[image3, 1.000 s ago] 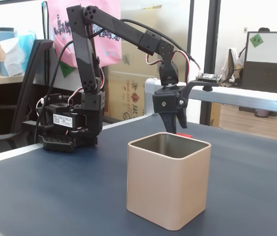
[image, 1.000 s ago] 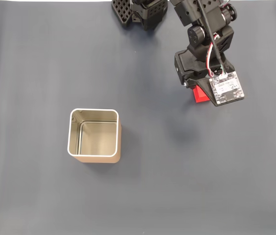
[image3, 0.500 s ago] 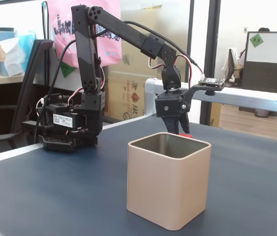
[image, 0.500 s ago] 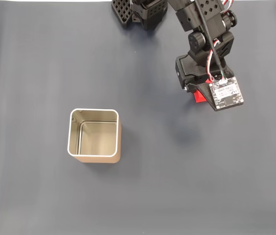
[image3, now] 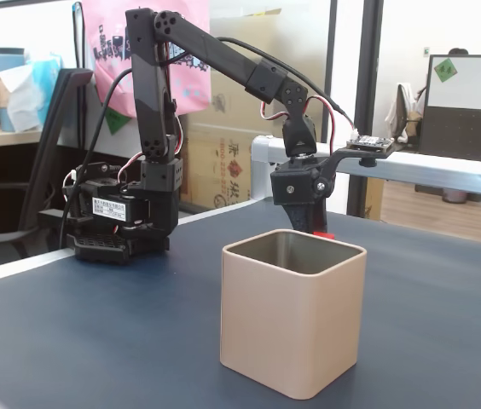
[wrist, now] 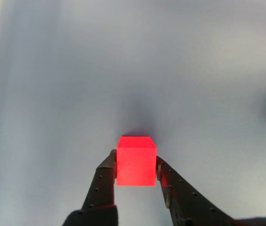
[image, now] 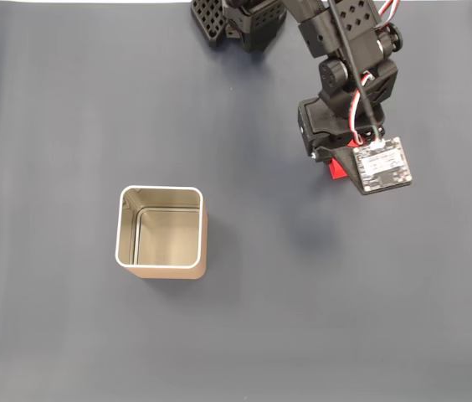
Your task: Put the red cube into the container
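A: Top-down fixed view, L to R?
B: Tin (image: 161,266) sits L of centre on the dark mat (image: 69,109), open side up, shiny inside, w/ nothing in it. Arm (image: 346,50) comes down from the top edge, R of centre. A sliver of cube (image: 334,171) shows red under the wrist board, well apart from the tin, up and to the R.

A: Claw state?
B: Wrist view: gripper (wrist: 136,165) is clamped on the cube (wrist: 136,161). One finger (wrist: 105,175) presses its L face, the other its R face. Cube looks square to the cam, top face lit bright. Soft shadow on the mat just beyond it.

A: On the mat or lifted?
B: Side fixed view: cube (image3: 323,234) is a red speck at the gripper (image3: 313,228) tips, just above the tin's (image3: 292,328) far rim line, so behind the tin. Can't tell if it touches the mat there. Arm base (image3: 117,226) is far L, the arm arches over to the R, gripper pointing down.

A: Tin in that view?
B: Front and centre, tan walls, upright, apart from the gripper.
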`<action>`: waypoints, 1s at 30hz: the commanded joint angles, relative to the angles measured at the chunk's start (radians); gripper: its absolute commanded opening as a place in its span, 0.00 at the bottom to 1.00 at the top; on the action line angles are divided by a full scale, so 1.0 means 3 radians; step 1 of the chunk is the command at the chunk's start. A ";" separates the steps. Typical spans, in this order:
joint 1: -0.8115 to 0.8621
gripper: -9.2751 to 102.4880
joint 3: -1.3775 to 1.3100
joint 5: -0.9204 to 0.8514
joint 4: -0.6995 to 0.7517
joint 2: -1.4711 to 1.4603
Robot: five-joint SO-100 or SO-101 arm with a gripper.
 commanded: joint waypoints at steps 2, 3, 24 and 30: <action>0.0056 0.08 -0.0153 -0.0051 0.0010 0.0051; 0.0061 0.08 -0.0169 -0.0077 0.0041 0.0072; 0.1462 0.08 -0.2168 -0.1718 0.1575 0.0527; 0.1979 0.08 -0.2449 -0.1928 0.1575 0.0389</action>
